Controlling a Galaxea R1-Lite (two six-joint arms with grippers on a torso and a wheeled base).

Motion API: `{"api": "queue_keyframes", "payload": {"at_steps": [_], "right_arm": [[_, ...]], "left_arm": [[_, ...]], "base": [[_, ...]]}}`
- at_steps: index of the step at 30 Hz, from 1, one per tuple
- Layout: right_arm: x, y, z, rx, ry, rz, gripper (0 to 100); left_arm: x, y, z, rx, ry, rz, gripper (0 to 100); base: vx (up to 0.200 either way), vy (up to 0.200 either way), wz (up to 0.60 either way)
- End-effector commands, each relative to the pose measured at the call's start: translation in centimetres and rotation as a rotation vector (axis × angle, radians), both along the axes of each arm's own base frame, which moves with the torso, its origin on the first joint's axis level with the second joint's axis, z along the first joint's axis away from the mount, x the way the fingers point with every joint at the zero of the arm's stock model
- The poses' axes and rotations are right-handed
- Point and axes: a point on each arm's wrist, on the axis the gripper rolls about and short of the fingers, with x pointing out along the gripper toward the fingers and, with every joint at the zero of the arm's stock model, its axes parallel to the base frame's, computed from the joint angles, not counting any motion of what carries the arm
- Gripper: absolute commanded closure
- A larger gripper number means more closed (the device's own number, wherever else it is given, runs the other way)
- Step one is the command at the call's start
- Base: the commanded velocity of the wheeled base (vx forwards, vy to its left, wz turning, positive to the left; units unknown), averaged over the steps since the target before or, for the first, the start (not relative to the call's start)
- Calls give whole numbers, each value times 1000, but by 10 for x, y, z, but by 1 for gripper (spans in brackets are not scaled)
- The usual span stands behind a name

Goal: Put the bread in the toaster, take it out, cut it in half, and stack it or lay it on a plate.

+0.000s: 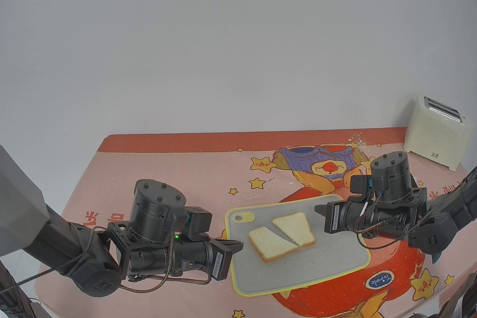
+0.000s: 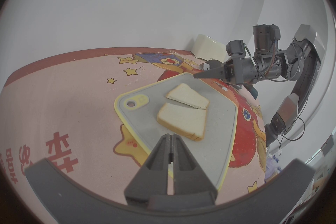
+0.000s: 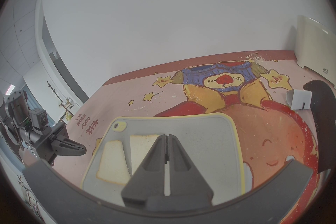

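Lying in two halves on the grey cutting board [image 1: 318, 267], the bread [image 1: 268, 244] looks cut through, so toasting and cutting seem done. The toaster [image 1: 437, 137] stands well apart at the far right corner of the surface [image 1: 174, 170]. The left end effector [image 1: 237, 247] and right end effector [image 1: 320, 210] flank the board, each pressed together and holding nothing. Plating the halves is what is left.

Red characters [image 2: 60, 151] on the tablecloth [image 1: 164, 170] and small print [image 1: 436, 154] on the toaster [image 1: 439, 132], probably illegible
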Motion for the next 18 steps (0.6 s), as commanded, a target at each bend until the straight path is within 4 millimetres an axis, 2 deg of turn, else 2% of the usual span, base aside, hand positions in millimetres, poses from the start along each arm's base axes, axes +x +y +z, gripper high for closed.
{"api": "queue_keyframes", "payload": {"at_steps": [1,7,18], "right_arm": [[5,5,-19,-18,21,0,100],[0,9,-23,-8,2,17,100],[3,6,-22,-22,-17,-25,100]], "left_arm": [[2,-2,-10,23,26,-1,100],[1,-4,-12,25,31,-13,100],[4,-10,-10,8,28,-33,100]], "base": [[0,0,0],[0,0,0],[0,0,0]]}}
